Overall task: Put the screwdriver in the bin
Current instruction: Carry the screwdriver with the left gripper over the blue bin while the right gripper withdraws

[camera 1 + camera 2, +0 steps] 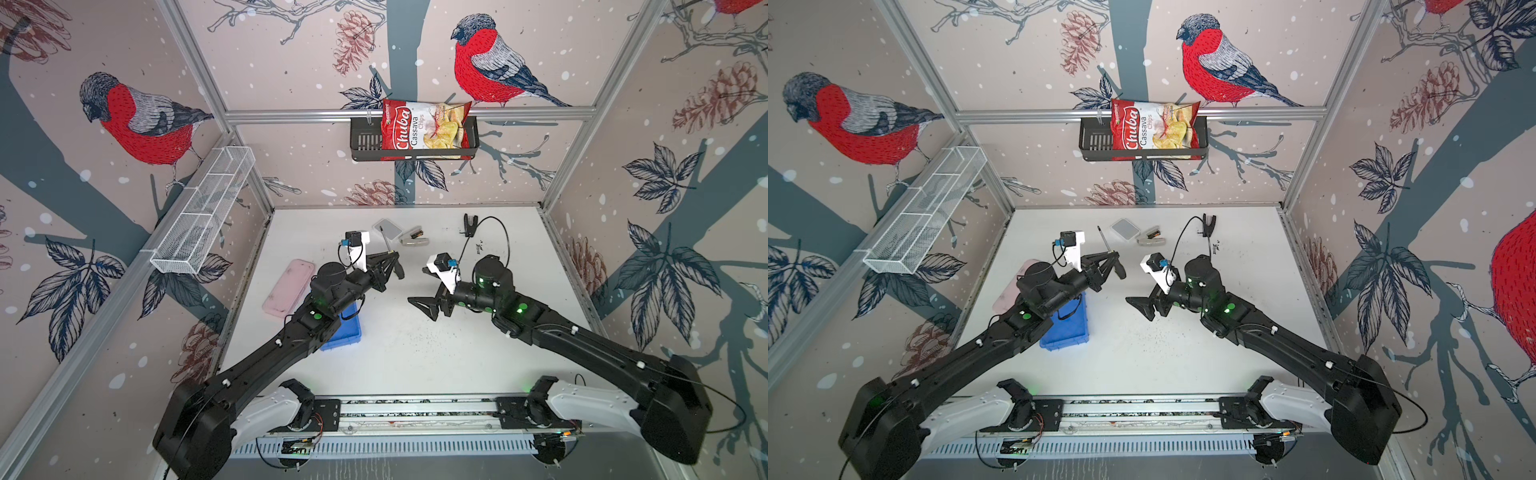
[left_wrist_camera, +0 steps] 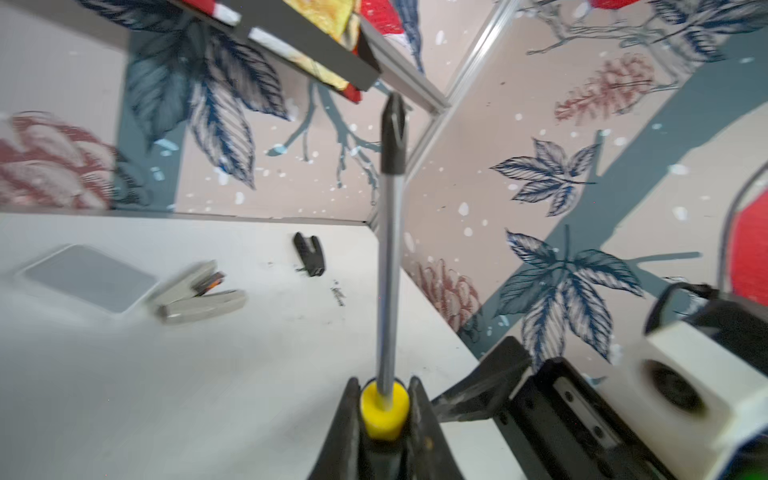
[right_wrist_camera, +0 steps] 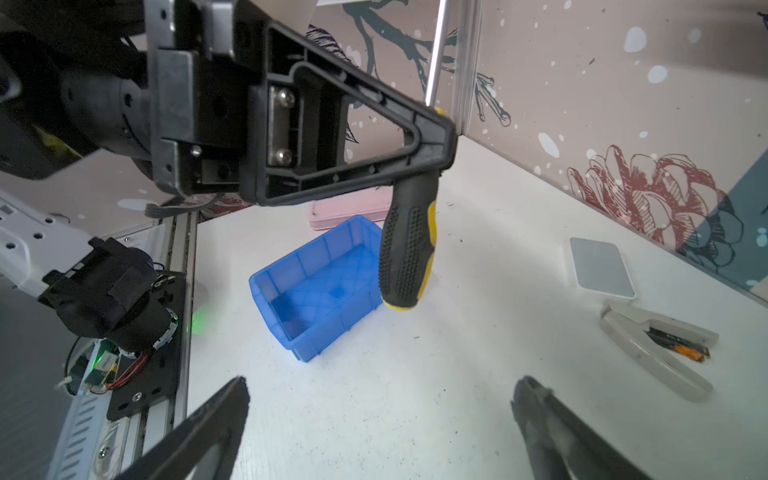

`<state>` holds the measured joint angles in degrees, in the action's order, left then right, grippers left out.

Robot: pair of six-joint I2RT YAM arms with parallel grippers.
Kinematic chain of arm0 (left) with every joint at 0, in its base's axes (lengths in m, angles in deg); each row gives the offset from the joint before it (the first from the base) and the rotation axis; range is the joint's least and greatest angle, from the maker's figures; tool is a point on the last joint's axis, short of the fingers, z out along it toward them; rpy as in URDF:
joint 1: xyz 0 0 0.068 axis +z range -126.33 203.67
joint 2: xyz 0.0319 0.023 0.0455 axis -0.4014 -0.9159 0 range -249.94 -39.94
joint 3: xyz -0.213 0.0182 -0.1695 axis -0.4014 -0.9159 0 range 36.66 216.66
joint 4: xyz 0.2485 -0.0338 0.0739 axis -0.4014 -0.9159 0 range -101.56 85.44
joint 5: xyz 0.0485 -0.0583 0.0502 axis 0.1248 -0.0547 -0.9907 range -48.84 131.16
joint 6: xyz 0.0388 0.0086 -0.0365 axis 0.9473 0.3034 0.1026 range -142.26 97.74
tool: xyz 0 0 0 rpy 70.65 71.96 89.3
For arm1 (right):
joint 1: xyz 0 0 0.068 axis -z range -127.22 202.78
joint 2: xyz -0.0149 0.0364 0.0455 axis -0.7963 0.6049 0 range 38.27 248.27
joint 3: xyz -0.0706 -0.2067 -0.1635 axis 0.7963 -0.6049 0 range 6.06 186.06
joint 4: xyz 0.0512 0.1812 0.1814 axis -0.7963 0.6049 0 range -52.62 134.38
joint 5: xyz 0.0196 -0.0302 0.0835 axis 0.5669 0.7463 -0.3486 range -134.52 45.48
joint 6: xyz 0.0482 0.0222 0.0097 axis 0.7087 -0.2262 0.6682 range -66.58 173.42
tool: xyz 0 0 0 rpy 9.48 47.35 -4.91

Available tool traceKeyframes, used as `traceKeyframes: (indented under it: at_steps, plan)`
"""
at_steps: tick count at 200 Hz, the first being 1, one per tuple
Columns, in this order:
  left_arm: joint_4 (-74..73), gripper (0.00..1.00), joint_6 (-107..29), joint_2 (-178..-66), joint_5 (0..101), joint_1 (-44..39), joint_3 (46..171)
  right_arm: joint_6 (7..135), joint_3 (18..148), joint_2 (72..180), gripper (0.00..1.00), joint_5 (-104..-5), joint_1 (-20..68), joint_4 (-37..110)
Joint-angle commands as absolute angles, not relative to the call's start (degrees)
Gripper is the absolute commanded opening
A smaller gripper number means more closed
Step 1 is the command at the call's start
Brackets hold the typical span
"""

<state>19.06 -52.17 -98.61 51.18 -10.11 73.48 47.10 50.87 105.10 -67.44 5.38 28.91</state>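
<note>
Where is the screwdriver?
The screwdriver is near the middle of the table in both top views, clamped in the left gripper, with the blue bin to its left.

Both top views look steeply down from above the arm bases over the whole table [image 1: 415, 361]. The left wrist camera, close behind its jaws, faces along the screwdriver [image 2: 388, 270] between them. The right wrist camera looks past its spread jaws to the bin [image 3: 316, 286]. Both wrist views share what seems a stapler [image 2: 199, 291].

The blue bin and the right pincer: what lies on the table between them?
Only bare white table lies between the right pincer and the blue bin; the right wrist view shows this stretch plainly, and both top views agree.
</note>
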Motion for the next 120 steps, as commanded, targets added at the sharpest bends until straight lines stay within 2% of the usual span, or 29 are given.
traceKeyframes:
  at_steps: [1,40,79,120]
  plan:
    - [2.80,0.00,-49.27,-94.37,40.79,-9.72,72.88,41.89,52.79,107.04,0.99,-66.34,3.28,30.06]
    - [-14.69,0.00,-53.38,-86.75,31.46,-9.55,72.28,38.94,55.39,110.52,1.00,-66.41,0.51,31.28]
    - [-26.85,0.00,-63.86,-81.41,26.47,-8.92,69.82,37.27,56.87,113.41,0.99,-67.28,-0.37,31.49]
    - [-29.43,0.00,-70.73,-80.55,26.47,-7.28,65.87,36.84,58.37,115.06,1.00,-68.93,-0.51,31.83]
